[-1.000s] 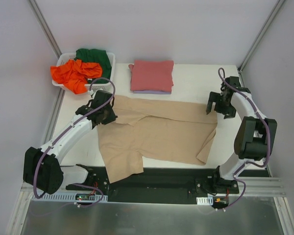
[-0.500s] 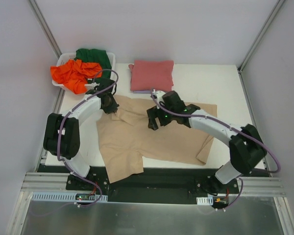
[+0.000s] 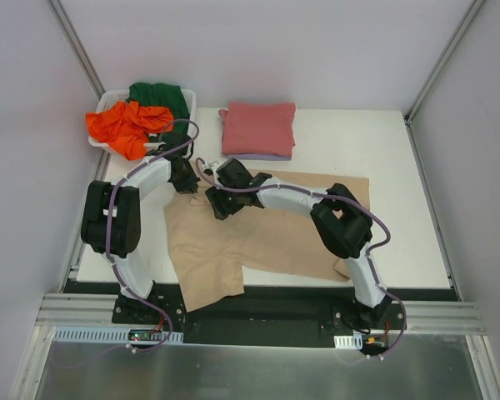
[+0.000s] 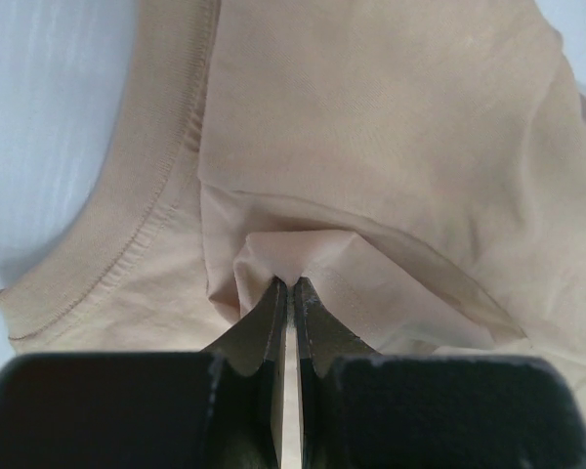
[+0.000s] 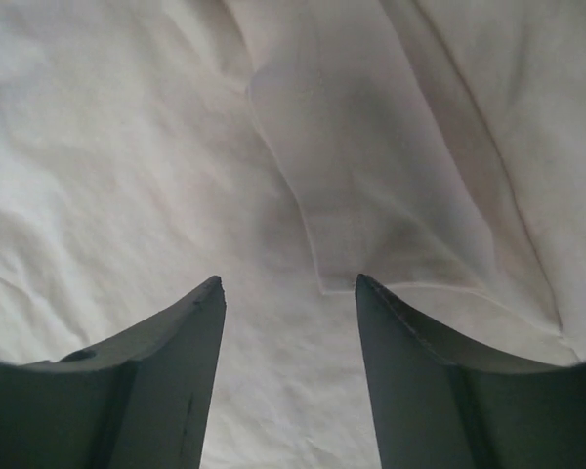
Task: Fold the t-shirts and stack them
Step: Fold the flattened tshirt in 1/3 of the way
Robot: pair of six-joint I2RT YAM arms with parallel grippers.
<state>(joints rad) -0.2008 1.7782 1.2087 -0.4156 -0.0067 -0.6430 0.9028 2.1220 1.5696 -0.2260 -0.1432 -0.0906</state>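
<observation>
Your right hand [image 5: 288, 283] has swung in from the right side of the tabletop [image 3: 392, 158] to the tan shirt [image 3: 275, 233] spread at centre, jaws apart above the cloth; just beside it, your left hand [image 4: 290, 285] pinches a fold near the collar, clamped tight.

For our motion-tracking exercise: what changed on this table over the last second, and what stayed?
The right end effector swung leftward across the tan t-shirt, jaws open, to beside the left end effector, which stays clamped on it. The folded stack and basket are unchanged.
</observation>
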